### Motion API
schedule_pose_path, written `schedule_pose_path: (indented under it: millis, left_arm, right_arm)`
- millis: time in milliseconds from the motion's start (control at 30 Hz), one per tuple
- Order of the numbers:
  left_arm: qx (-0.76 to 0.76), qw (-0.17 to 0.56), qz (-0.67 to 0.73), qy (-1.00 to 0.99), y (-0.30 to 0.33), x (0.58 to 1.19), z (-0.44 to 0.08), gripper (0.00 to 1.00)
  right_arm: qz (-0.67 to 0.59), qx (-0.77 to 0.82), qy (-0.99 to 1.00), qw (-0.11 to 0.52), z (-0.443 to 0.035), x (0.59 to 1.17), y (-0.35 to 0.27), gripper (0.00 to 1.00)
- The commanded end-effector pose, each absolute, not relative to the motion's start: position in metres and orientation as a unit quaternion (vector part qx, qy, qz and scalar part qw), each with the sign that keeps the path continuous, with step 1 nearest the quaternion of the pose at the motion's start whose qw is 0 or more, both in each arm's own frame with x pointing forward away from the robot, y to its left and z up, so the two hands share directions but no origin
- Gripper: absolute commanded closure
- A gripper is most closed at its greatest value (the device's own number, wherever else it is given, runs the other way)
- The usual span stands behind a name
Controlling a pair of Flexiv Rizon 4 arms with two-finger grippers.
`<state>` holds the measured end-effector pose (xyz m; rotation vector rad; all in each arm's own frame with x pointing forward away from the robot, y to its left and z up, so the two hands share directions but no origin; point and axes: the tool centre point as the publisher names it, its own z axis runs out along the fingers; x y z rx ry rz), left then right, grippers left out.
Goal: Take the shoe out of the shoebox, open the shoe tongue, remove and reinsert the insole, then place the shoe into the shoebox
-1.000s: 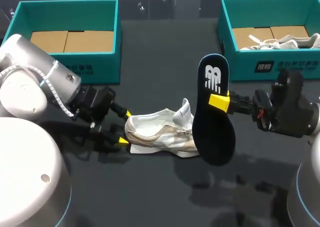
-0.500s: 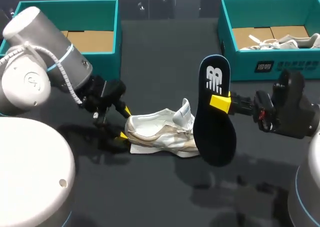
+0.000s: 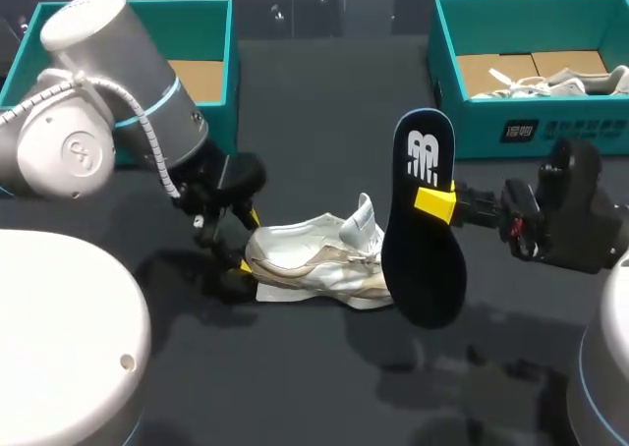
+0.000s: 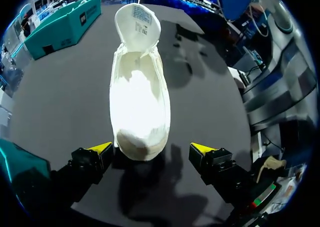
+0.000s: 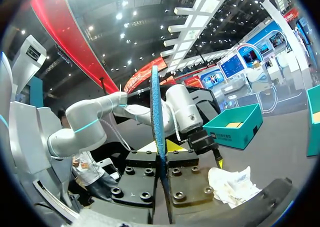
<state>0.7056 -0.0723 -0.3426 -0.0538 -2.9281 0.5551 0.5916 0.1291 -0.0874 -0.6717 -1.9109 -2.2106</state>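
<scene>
A white shoe (image 3: 314, 264) sits upright on the dark table, tongue pulled open. In the left wrist view the shoe (image 4: 140, 97) points away, its heel between the spread yellow tips of my left gripper (image 4: 151, 149). From the head view that left gripper (image 3: 246, 245) is open at the heel, and contact cannot be told. To the right of the shoe, my right gripper (image 3: 434, 202) is shut on the dark insole (image 3: 423, 220), held upright above the table. The right wrist view shows the insole (image 5: 156, 117) edge-on in that gripper (image 5: 162, 154), with the shoe (image 5: 230, 184) beyond.
A teal box (image 3: 211, 122) with a cardboard floor stands at the back left. A second teal box (image 3: 531, 127) at the back right holds another white shoe (image 3: 550, 81). Bare dark table lies in front of the shoe.
My left arm's body has swung up and to the right while its gripper stayed open at the shoe's heel. The right arm and insole have barely moved.
</scene>
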Motion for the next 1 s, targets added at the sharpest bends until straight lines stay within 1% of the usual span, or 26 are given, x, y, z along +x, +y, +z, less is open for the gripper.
schedule_pose_path:
  millis: [33, 667, 1000]
  left_arm:
    - [-0.015, 0.069, 0.126, -0.990, -0.088, 0.706, -0.333, 0.00]
    - [-0.018, 0.083, 0.078, -0.993, -0.096, 0.711, -0.331, 0.00]
    - [-0.029, 0.051, 0.075, -0.995, -0.122, 0.731, -0.311, 0.00]
  right_arm:
    - [-0.729, -0.244, -0.637, 0.053, -0.083, 0.586, 0.132, 1.00]
    - [-0.729, -0.244, -0.637, 0.053, -0.083, 0.586, 0.132, 1.00]
    - [-0.729, -0.244, -0.637, 0.053, -0.083, 0.586, 0.132, 1.00]
